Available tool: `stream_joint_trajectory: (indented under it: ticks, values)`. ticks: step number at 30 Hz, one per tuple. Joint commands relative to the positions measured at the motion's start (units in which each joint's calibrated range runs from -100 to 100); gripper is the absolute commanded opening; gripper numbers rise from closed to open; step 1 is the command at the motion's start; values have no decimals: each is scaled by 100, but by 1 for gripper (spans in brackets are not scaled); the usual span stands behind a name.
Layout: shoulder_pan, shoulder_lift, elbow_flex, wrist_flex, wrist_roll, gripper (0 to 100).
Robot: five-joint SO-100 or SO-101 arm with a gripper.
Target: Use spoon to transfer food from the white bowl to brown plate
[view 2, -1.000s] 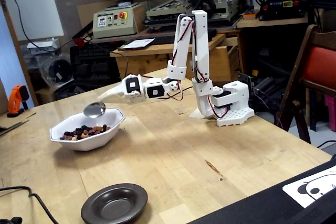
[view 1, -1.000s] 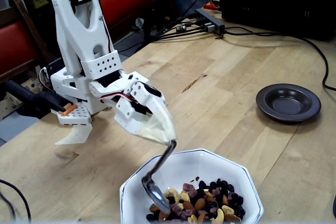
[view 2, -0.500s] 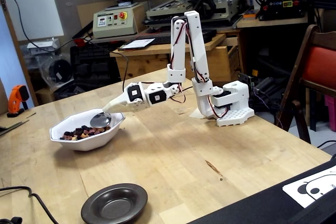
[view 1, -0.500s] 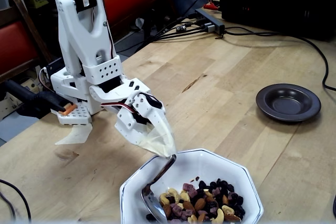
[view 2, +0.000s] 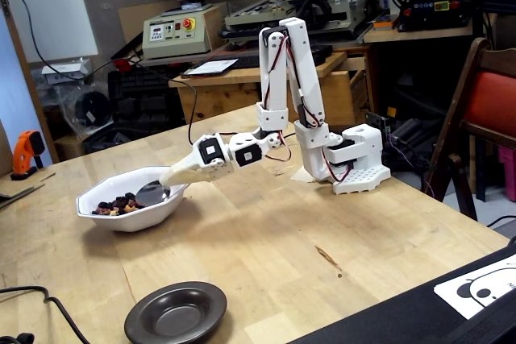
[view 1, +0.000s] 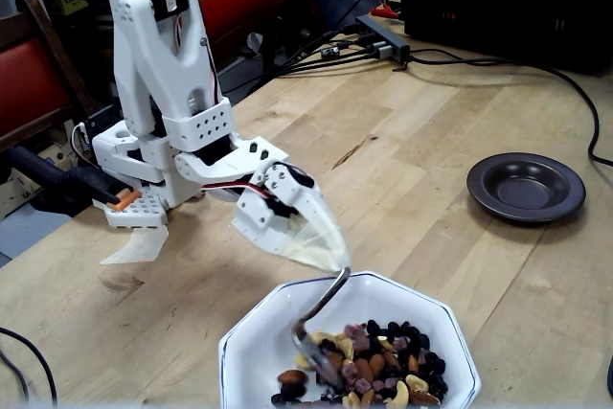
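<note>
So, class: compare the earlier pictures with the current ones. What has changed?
The gripper, shut on the spoon throughout, lowered and pushed its tip into the food inside the white bowl. The bowl and the empty brown plate stayed put.

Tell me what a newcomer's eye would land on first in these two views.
The white arm stretching low across the wooden table, its gripper holding the spoon by the handle with the tip dug into the food. That colourful mix fills the white bowl at the bottom edge of one fixed view. The brown plate sits empty, apart from the bowl, at the right of that view.
</note>
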Motion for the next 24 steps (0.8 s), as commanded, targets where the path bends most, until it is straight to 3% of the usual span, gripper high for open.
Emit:
stream_joint_trajectory:
  ticks: [1, 24]
  values:
    - [-370, -42, -106, -116, -308, 3]
    - [-459, -128, -124, -132, -1377, 3]
